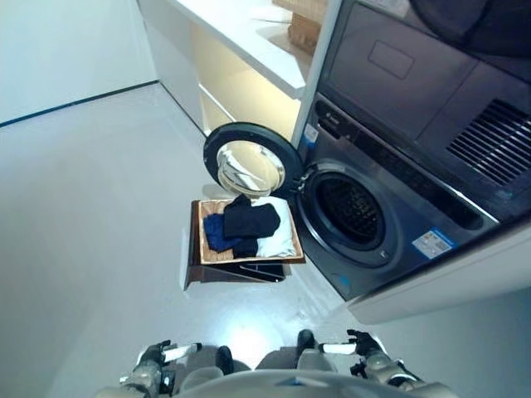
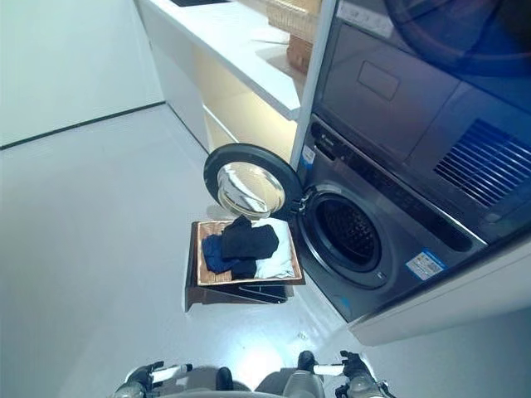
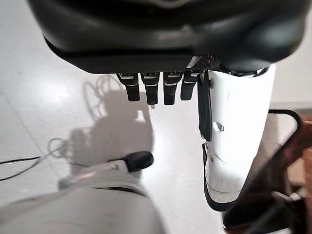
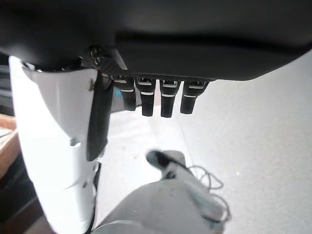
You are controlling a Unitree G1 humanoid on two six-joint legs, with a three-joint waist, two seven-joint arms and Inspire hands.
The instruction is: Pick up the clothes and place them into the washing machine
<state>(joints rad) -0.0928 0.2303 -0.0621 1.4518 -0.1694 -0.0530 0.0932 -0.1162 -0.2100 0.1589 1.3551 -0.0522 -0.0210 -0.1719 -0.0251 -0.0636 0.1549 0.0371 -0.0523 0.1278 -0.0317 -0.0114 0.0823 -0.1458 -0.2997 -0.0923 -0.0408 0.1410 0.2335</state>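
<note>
Left eye view shows us the clothes [image 1: 247,225] piled in a wooden basket [image 1: 197,240] on a low dark stand, just to the left of the washing machine [image 1: 390,207]. We see a black garment [image 1: 250,219] on top, a blue one [image 1: 216,233] on its left and a white one [image 1: 278,239] on its right, under the black. The basket sits right below the machine's round door [image 1: 249,162], which is swung wide open to the left, its glass facing us. The dark drum opening [image 1: 348,209] is clear to see, and we can make out nothing inside it.

Our hands are well apart from the clothes, both low at the near edge of the scene. Our left hand [image 1: 153,355] is at the near left, its white-covered thumb pointing right; our right hand [image 1: 362,343] is at the near right, its white thumb pointing left. In the left wrist view the fingers [image 3: 152,90] hang straight in a row beside the white thumb [image 3: 234,141], relaxed and holding nothing, with only floor past them. The right wrist view shows the same: straight fingers [image 4: 147,100], white thumb [image 4: 53,161] beside them, nothing in the grasp.

Farther off, a white counter [image 1: 241,37] runs to the left of the machine with a woven basket [image 1: 303,25] on it, and a second appliance [image 1: 431,75] is stacked above the washer.
</note>
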